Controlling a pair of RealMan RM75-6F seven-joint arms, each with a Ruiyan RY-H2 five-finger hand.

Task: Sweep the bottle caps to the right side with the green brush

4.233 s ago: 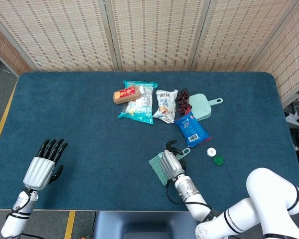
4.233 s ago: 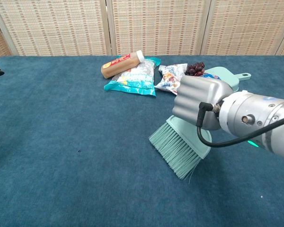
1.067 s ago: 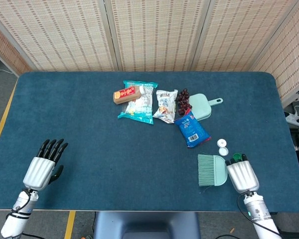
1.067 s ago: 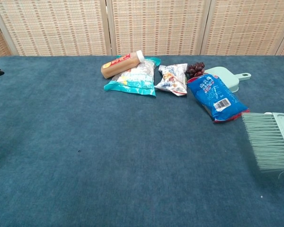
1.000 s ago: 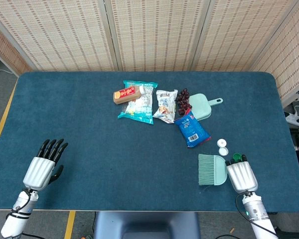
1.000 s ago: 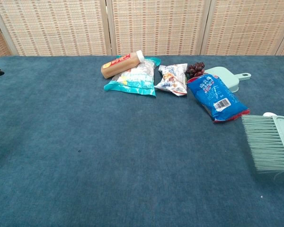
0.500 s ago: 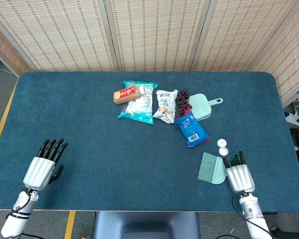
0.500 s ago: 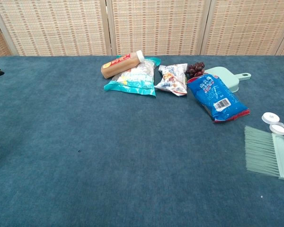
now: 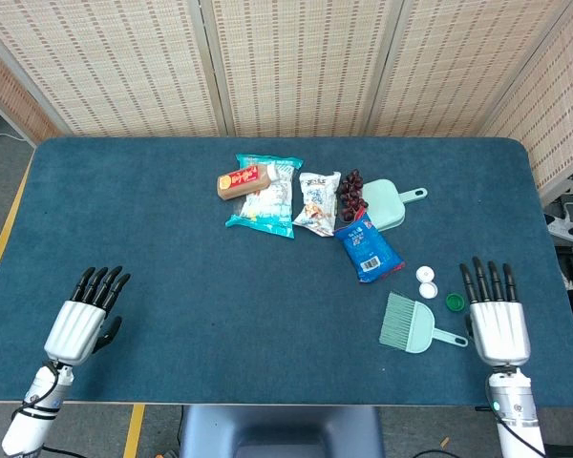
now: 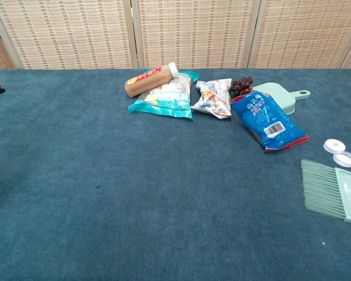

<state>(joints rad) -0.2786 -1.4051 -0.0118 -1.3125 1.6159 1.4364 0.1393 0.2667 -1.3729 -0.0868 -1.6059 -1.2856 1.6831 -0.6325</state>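
The green brush (image 9: 409,323) lies flat on the blue table, bristles to the left, handle pointing right; its bristles (image 10: 323,188) show at the chest view's right edge. Two white bottle caps (image 9: 426,281) (image 10: 339,151) sit just above the brush, and a green cap (image 9: 454,301) lies beside its handle. My right hand (image 9: 498,311) is moving above the table to the right of the brush, fingers spread and straight, holding nothing and apart from the handle. My left hand (image 9: 80,321) lies open at the table's front left, far from everything.
Behind the brush lie a blue snack packet (image 9: 368,248), a green dustpan (image 9: 389,203), dark grapes (image 9: 350,189), a white packet (image 9: 316,202), a teal bag (image 9: 264,196) and a brown bottle (image 9: 244,180). The table's right edge (image 9: 552,267) runs close by.
My right hand has let go of the brush and moved right, fingers now spread. The brush lies on the table with its handle uncovered, and the green cap is in full view.
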